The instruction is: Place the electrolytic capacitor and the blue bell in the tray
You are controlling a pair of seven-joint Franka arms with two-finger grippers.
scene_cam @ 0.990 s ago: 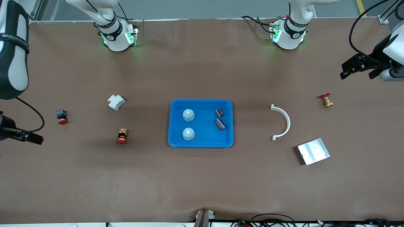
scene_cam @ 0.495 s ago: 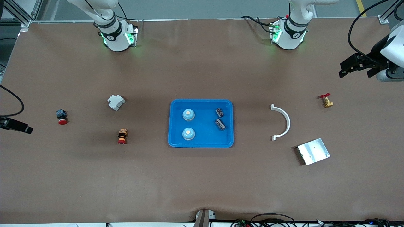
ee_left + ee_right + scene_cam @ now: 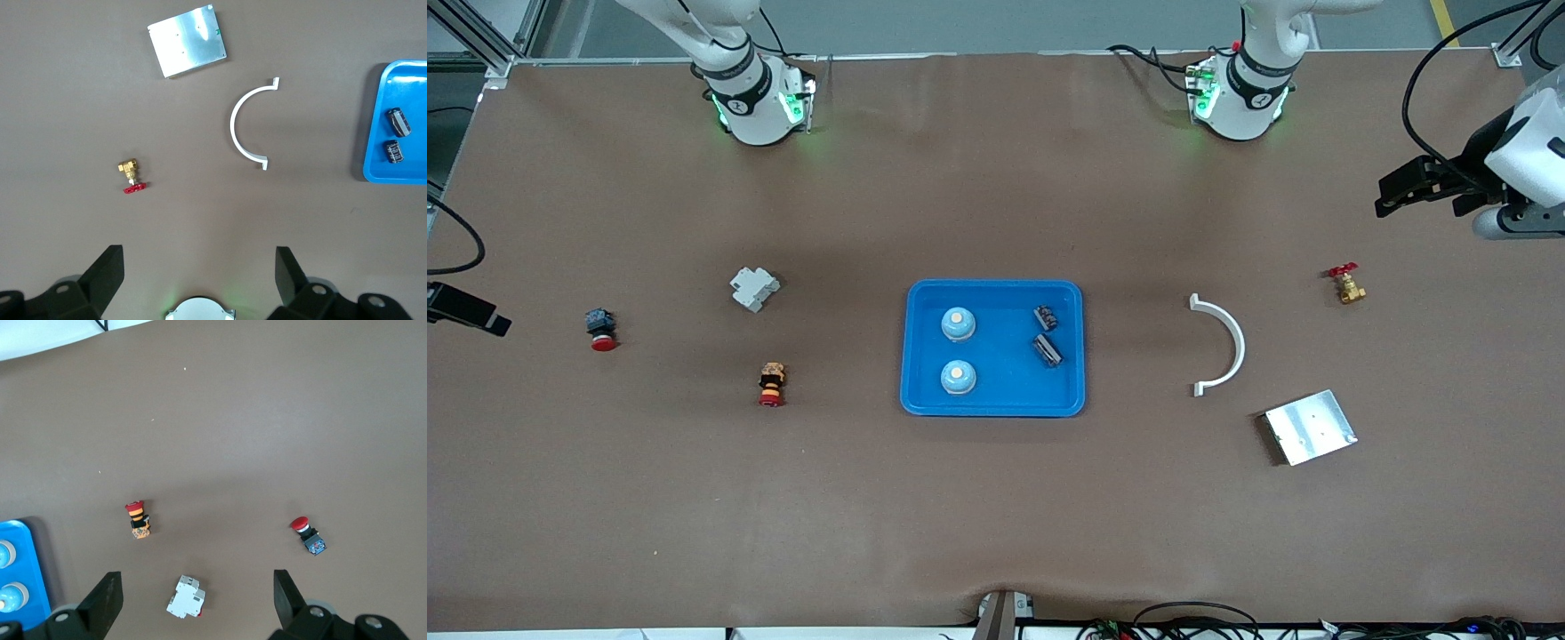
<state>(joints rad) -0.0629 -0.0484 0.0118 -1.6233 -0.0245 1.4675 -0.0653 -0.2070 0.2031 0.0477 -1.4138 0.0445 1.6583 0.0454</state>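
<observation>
Sitting mid-table, the tray [image 3: 994, 404] holds 2 bells [image 3: 958, 324] w/ tan buttons, one nearer the front cam than the other, both on the side toward the right arm's end. 2 capacitors [image 3: 1047, 349] lie in the tray's side toward the left arm's end, close together, not touching the bells.

Left gripper [image 3: 1394, 193] hangs up over the table edge at the left arm's end, jaws wide, nothing held; left wrist view shows both fingers [image 3: 103, 273] spread w/ bare table between. Right gripper [image 3: 467, 308] is at the table edge at the right arm's end, also wide and empty; fingers [image 3: 107, 597] spread in its wrist view.

Off-tray, toward left arm's end: white half-ring [image 3: 1221, 345], metal plate [image 3: 1309, 427] nearer the front cam than the ring, brass valve [image 3: 1348, 285] w/ red handle, well apart from both.

Toward right arm's end: white block [image 3: 754, 288], red/orange button [image 3: 771, 384] nearer the cam than the block, red-cap switch [image 3: 600, 328] closer to the table end.
</observation>
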